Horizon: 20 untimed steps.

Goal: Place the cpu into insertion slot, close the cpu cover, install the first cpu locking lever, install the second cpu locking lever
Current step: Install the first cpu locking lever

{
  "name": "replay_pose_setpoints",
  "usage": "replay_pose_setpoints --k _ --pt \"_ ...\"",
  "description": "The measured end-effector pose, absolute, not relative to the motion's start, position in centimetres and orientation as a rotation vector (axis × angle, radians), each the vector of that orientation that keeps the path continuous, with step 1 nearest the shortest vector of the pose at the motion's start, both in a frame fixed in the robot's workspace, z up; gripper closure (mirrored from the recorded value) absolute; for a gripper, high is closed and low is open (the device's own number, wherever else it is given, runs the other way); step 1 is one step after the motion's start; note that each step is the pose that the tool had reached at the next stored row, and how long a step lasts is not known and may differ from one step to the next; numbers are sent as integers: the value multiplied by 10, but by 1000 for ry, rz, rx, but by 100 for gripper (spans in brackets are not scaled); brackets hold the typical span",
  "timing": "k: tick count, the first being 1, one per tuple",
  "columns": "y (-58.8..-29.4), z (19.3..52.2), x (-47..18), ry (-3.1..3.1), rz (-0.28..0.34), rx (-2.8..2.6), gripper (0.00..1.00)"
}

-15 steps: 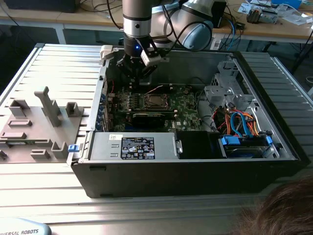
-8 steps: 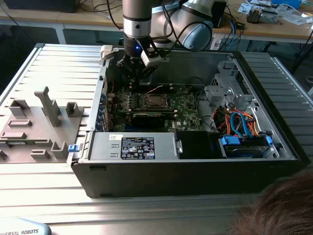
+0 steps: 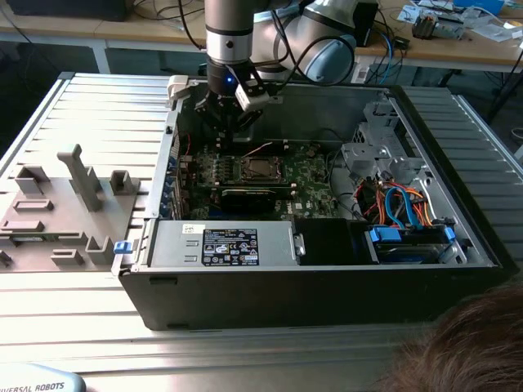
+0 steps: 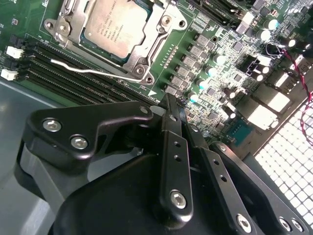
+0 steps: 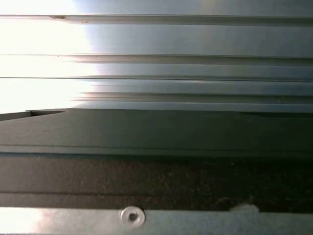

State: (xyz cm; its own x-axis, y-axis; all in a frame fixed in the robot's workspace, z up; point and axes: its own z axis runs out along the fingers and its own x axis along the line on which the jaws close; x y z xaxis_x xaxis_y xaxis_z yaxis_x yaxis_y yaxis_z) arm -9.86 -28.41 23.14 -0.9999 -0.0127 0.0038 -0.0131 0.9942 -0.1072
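A: Second wrist view first: the cpu [image 4: 113, 24] already sits in the insertion slot [image 4: 73, 22], with the cpu cover [image 4: 155, 27] folded flat over its edges, presumably to clamp the chip down.

B: And the levers?

A: One thin wire locking lever [image 4: 93, 70] runs along the near side of the socket, beside the memory slots [image 4: 46, 61]. I can't tell whether it is hooked.

B: What about the gripper [image 4: 168, 105]?

A: Its fingers are pinched together at the tips, nothing between them, hovering above the motherboard [image 4: 215, 54] near the socket.

B: In the exterior view?

A: The gripper [image 3: 233, 122] hangs inside the open computer case [image 3: 310, 294], just beyond the cpu [image 3: 259, 170], at the far side of the board.
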Motion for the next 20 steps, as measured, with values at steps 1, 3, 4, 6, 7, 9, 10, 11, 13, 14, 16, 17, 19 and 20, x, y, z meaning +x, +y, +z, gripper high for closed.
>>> replay_pose_setpoints --k 1,3,4,6,7,9,10,11,13,14,16,17,19,20 --pt "-284 231 -99 -3134 168 20 89" --pt "-284 231 -99 -3134 168 20 89" --pt "-284 231 -99 -3134 168 20 89" --pt "-284 230 -99 -3134 168 20 89" --pt "-284 230 -99 -3134 168 20 89" --pt "-284 229 -99 -3134 168 20 89" --pt "-284 229 -99 -3134 168 20 89" --pt "-284 229 -99 -3134 168 20 89" --pt "-284 229 -98 -3134 168 20 89" --pt "-284 228 -98 -3134 168 20 89" --pt "-284 228 -98 -3134 168 20 89" --pt "-284 228 -98 -3134 168 20 89" --pt "-284 228 -98 -3134 168 20 89" --pt "-284 227 -98 -3134 168 20 89"
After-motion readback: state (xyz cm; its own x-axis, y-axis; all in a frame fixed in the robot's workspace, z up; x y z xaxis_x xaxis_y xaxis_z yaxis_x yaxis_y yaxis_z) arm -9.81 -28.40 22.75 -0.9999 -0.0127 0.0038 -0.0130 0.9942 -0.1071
